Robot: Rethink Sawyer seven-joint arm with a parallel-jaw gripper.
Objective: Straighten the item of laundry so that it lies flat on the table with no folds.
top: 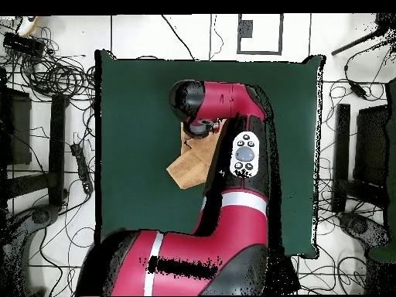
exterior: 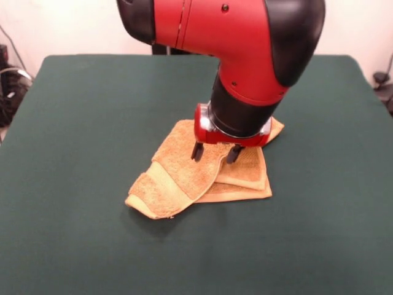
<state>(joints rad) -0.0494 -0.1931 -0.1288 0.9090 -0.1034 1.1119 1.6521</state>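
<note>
Lying crumpled mid-bench [exterior: 73, 184], folded over itself: towel [exterior: 184, 175], likely soft, light, limp. Hovering just above its top fold, claw [exterior: 215, 152] gaping, gripping nothing. Probably best pinching a loose upper corner.

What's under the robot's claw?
The folded orange towel lies under the claw, on the green table. The claw's two tips are spread apart just above it. The arm hides the towel's far part.

The red and black arm [top: 232, 166] is hiding much of the orange-tan terry towel [top: 188, 167] overhead, and is covering the end effector there entirely; the dark green cloth-covered surface [exterior: 73, 184] is running off the front view's bottom edge.
</note>
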